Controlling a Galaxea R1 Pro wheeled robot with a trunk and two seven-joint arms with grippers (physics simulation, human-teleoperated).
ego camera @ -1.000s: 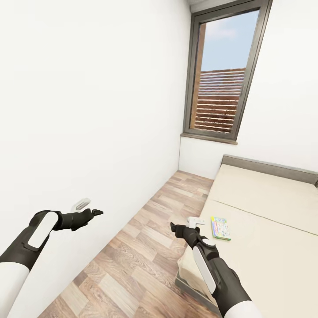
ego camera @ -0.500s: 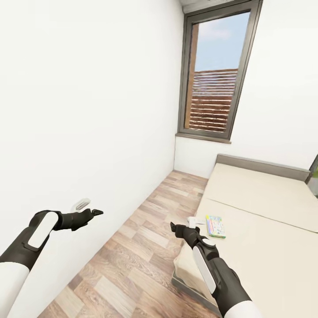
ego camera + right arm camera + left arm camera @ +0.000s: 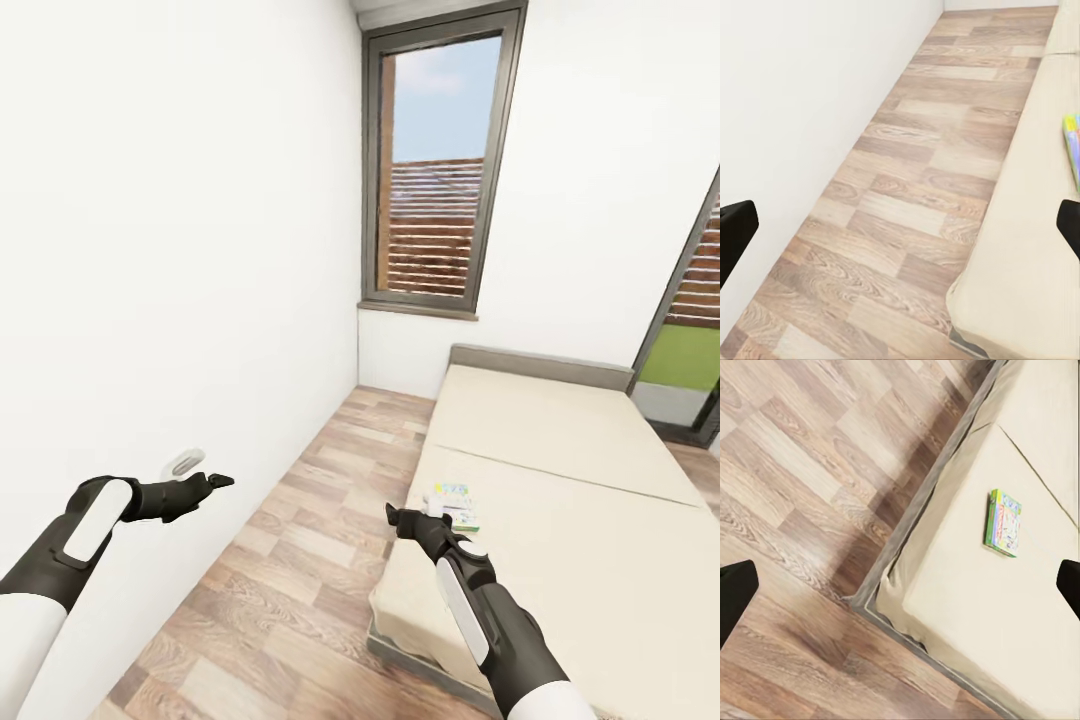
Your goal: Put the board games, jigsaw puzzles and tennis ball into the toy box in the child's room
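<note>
The robot faces a corner of the child's room. A white wall (image 3: 180,250) runs along the left side, and a wood-plank floor (image 3: 300,560) lies between that wall and the bed (image 3: 560,520).

**Bed.** The cream mattress lies in two sections on a grey frame, with a grey headboard (image 3: 540,366) at the far end. In the left wrist view, the bed (image 3: 975,615) shows its near corner and grey frame edge. In the right wrist view, the bed (image 3: 1035,247) runs along one side of the floor (image 3: 907,210).

**Board game.** One flat, colourful board game (image 3: 452,504) lies on the near mattress section, close to the edge that faces the floor. In the head view it sits just beyond the right gripper. The left wrist view shows the board game (image 3: 1004,522) lying flat, with a green border. The right wrist view shows only a strip of the board game (image 3: 1072,147) at the frame edge.

**Grippers.**
- The left gripper (image 3: 215,482) hangs in the air near the wall, with nothing between its fingers. In the left wrist view its fingertips (image 3: 735,589) stand well apart.
- The right gripper (image 3: 395,516) hangs above the floor beside the bed edge, holding nothing. In the right wrist view its fingertips (image 3: 735,225) are spread wide.

**Surroundings.** A tall dark-framed window (image 3: 440,170) with slatted brown shutters stands behind the headboard. A small white piece just above the left gripper is part of the gripper itself.
</note>
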